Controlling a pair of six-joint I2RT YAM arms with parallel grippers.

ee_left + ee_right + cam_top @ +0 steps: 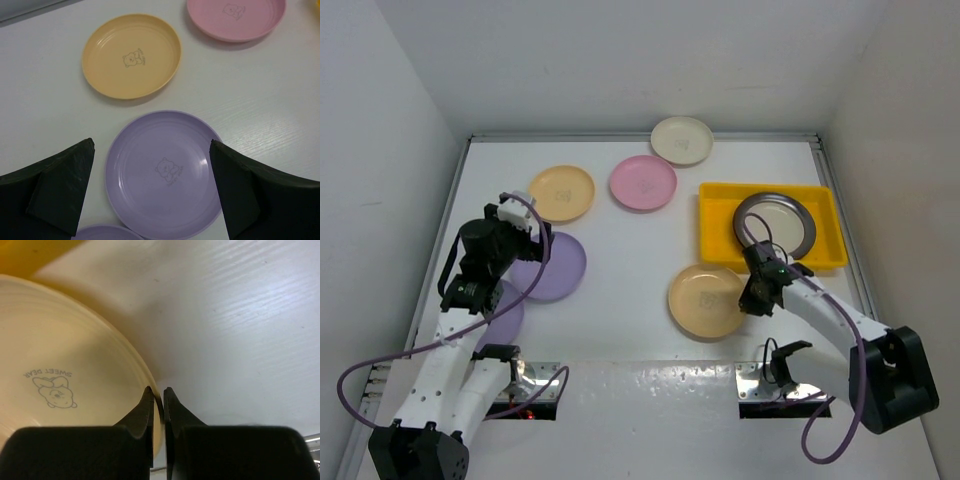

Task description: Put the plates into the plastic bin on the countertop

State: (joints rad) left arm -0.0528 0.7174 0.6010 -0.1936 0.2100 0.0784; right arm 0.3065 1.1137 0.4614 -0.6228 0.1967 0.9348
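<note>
— While the left arm (470,265) hangs far left of the plastic bin (718,205), what are its jaws doing?

— Spread wide, holding nothing, either side of the purple plate (165,172) on the counter (620,320). The yellow-orange plate (131,56) and pink plate (235,17) lie beyond it, toward the bin's left side.

— And the right arm (830,315)?

— Its jaws are pinched on the rim of the tan plate (55,380), which sits just off the bin's near left corner. The grip is on the plate's right edge, and I'd judge the carry runs away from the arm's base and slightly right, over the raised rim. That arm is the nearer one.

— Anything unclear?

— A steel-rimmed plate (775,225) already fills much of the bin. Whether the tan plate is lifted or resting on the counter, I cannot tell; a second purple plate (505,315) is half hidden under the left arm.
</note>
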